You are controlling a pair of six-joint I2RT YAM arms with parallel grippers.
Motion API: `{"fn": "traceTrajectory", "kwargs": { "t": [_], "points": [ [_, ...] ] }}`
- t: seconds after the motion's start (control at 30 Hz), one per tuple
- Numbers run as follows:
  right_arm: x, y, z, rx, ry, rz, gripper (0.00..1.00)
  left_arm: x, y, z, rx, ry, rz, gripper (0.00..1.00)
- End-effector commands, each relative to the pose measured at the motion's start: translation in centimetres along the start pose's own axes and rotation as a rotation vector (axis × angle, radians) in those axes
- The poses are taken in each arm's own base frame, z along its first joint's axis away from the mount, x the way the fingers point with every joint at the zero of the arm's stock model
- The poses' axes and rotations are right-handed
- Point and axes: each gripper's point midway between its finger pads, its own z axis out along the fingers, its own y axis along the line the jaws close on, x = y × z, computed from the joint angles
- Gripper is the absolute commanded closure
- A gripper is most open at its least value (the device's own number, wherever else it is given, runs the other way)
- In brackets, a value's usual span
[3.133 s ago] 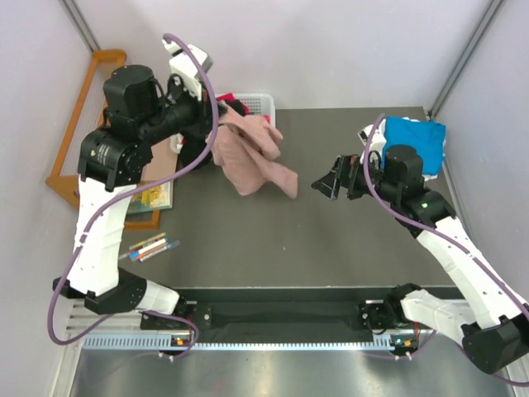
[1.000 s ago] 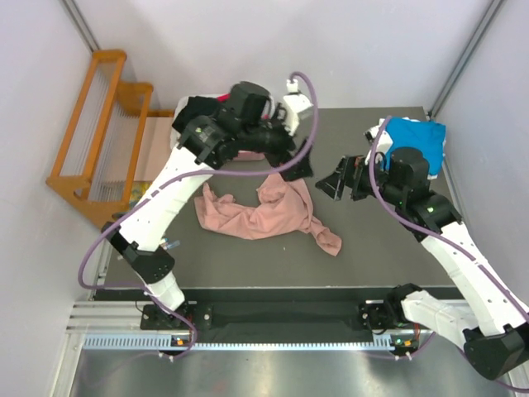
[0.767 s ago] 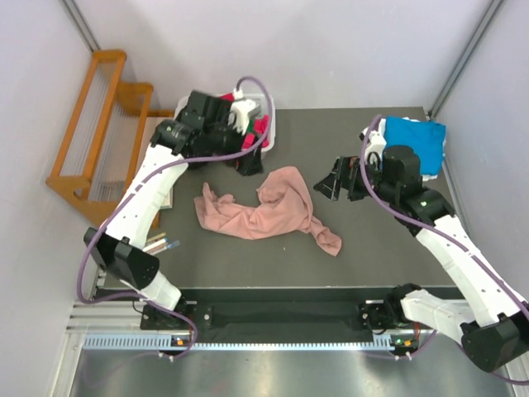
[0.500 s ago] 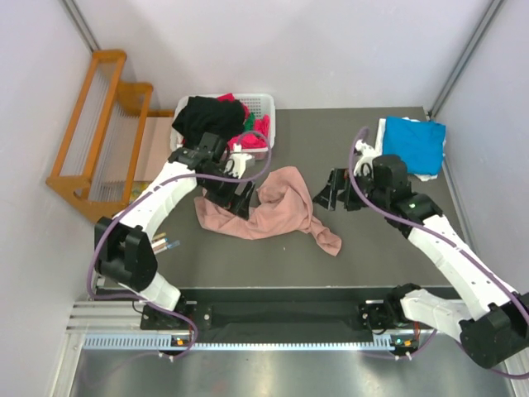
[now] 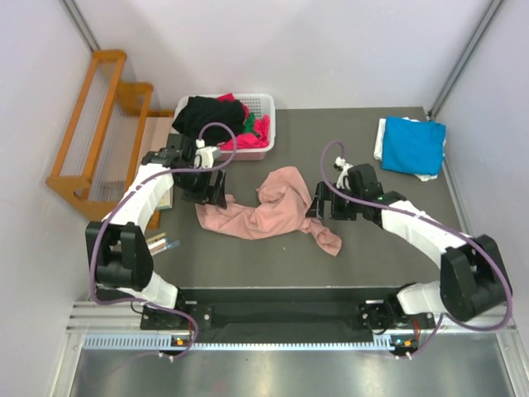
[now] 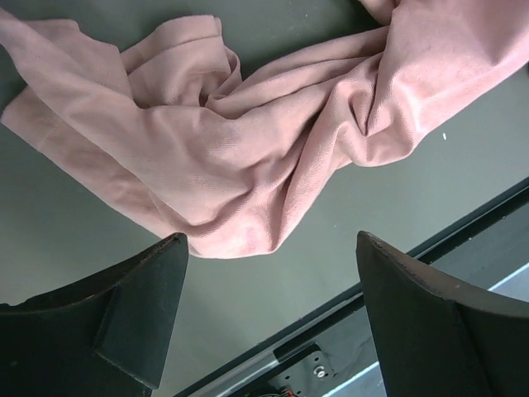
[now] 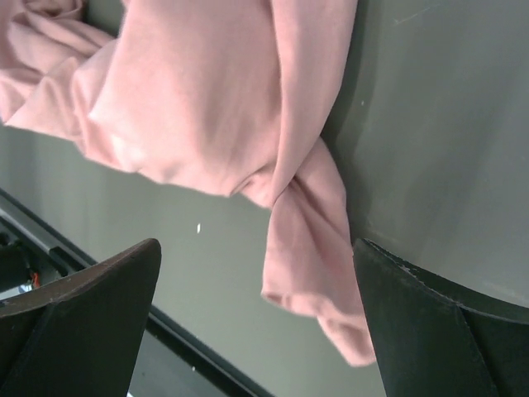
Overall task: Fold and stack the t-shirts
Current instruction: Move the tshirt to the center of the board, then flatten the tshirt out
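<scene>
A dusty pink t-shirt (image 5: pixel 269 211) lies crumpled in the middle of the dark table. My left gripper (image 5: pixel 212 192) hangs low over the shirt's left end, open, with nothing between its fingers (image 6: pixel 124 314). The left wrist view shows the pink t-shirt (image 6: pixel 248 141) just beyond the fingertips. My right gripper (image 5: pixel 319 207) is open at the shirt's right end. In the right wrist view a twisted sleeve of the pink t-shirt (image 7: pixel 310 231) lies between the spread fingers (image 7: pixel 438 322). A folded blue t-shirt (image 5: pixel 412 145) rests at the back right.
A white slatted basket (image 5: pixel 264 99) at the back left holds a black t-shirt (image 5: pixel 207 116) and magenta cloth (image 5: pixel 260 132). An orange wooden rack (image 5: pixel 91 124) stands beyond the table's left edge. Pens (image 5: pixel 161 244) lie near the left arm.
My left arm came down to the pink shirt's left end. The right gripper moved down to the shirt's right end. The shirt has moved from my left gripper to the table.
</scene>
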Motion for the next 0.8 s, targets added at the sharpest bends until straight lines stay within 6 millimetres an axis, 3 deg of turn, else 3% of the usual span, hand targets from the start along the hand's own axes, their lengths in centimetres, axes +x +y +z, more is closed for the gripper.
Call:
{"fn": "traceTrajectory", "kwargs": {
  "t": [0.0,0.17,0.5,0.57,0.77],
  "points": [
    [-3.9,1.0,1.7,-0.043,-0.069,-0.033,0.00,-1.3,0.1,0.5,0.016,-0.051,-0.025,0.14],
    [-5.4,0.2,4.2,-0.022,-0.042,-0.025,0.02,-1.8,0.8,1.0,0.011,-0.056,-0.045,0.13],
    [-7.0,-1.5,6.6,-0.003,-0.040,0.005,0.21,-2.5,6.3,2.0,-0.010,-0.053,-0.180,0.16],
    [-7.2,-1.9,6.7,-0.001,-0.041,0.016,0.27,-2.7,6.4,2.2,-0.007,-0.054,-0.181,0.17],
    [-7.3,-2.3,7.1,-0.016,-0.041,0.043,0.32,-3.4,6.6,2.7,0.007,-0.056,-0.192,0.18]
  ]
}}
